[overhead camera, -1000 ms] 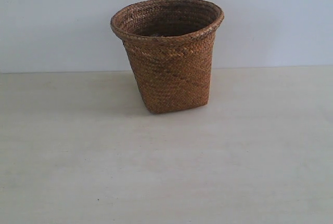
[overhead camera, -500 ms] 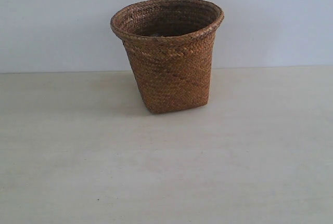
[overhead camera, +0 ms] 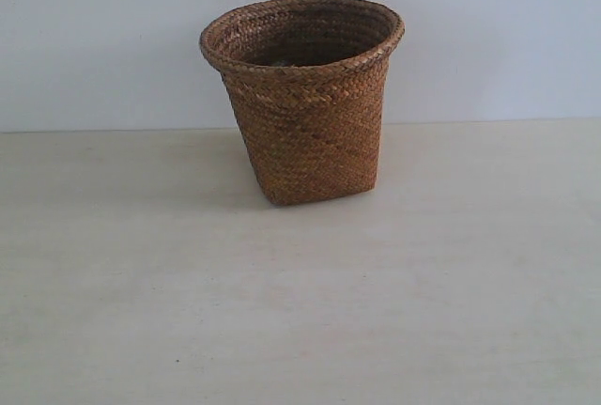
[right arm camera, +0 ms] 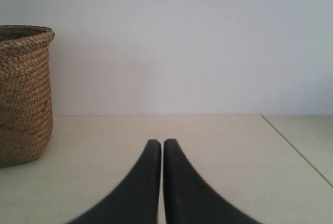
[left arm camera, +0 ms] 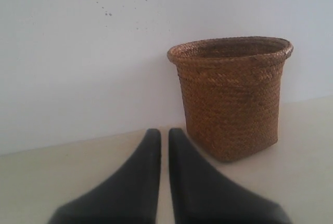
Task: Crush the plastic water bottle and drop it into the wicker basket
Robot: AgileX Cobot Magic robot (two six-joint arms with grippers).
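The brown wicker basket (overhead camera: 302, 104) stands upright on the pale table near the back wall. It also shows in the left wrist view (left arm camera: 230, 96) and at the edge of the right wrist view (right arm camera: 23, 94). The plastic water bottle is out of view in every frame; the basket's inside is mostly hidden behind its rim. My left gripper (left arm camera: 164, 133) is shut with nothing between its black fingers, short of the basket and beside it. My right gripper (right arm camera: 162, 143) is shut and empty, well off to the basket's side. Neither gripper appears in the exterior view.
A plain white wall (overhead camera: 94, 38) runs behind the table (overhead camera: 282, 311). A thin seam in the tabletop (right arm camera: 296, 148) shows in the right wrist view.
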